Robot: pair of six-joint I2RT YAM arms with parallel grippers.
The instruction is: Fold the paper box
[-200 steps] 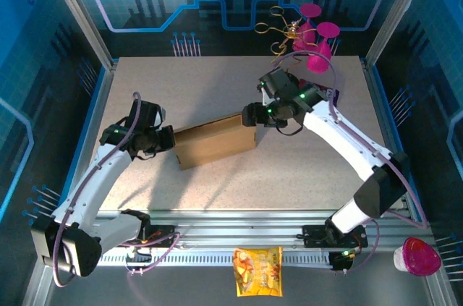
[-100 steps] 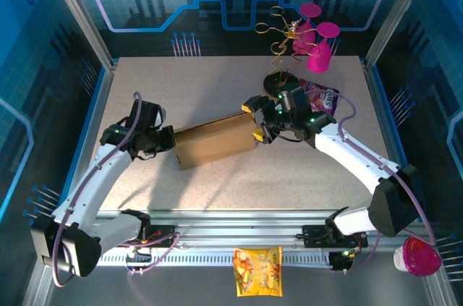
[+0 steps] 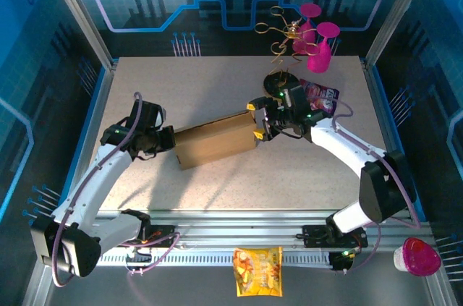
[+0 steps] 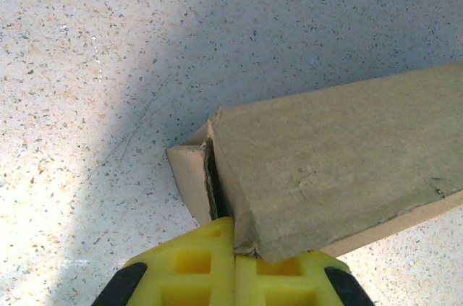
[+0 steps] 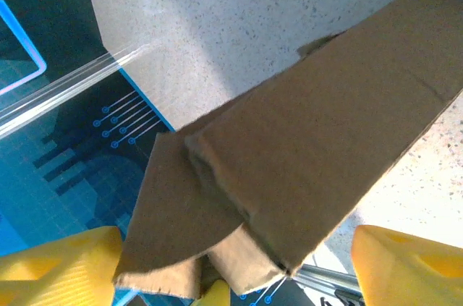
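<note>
The paper box (image 3: 215, 141) lies near the middle of the speckled table (image 3: 217, 82), folded into a long brown block; it runs slantwise from the near left to the far right, with one arm at each end.

The left gripper (image 3: 168, 139) meets the box's left end; in the left wrist view its yellow fingers (image 4: 188, 277) are pressed together at the lower corner of the box (image 4: 340, 176), where a dark slit parts a short end flap from the main wall; they seem to nip that cardboard edge, though the contact itself is hidden under the corner.

The right gripper (image 3: 258, 124) sits at the right end with its jaws spread wide; in the right wrist view the box (image 5: 311, 154) fills the space between the two yellow fingers (image 5: 58, 266); a loose flap reaches down to the left finger, while a clear gap shows beside the right one, so nothing is clamped there.

Behind the right arm a purple snack bag (image 3: 319, 96) lies flat, partly covered by the wrist; further back stand a gold wire stand (image 3: 278, 31) and pink glasses (image 3: 319, 44), at the table's far edge. Off the table, an orange snack packet (image 3: 257, 271) rests before the front rail (image 3: 239, 237); a pink-lidded cup (image 3: 418, 257) sits at the near right corner.
</note>
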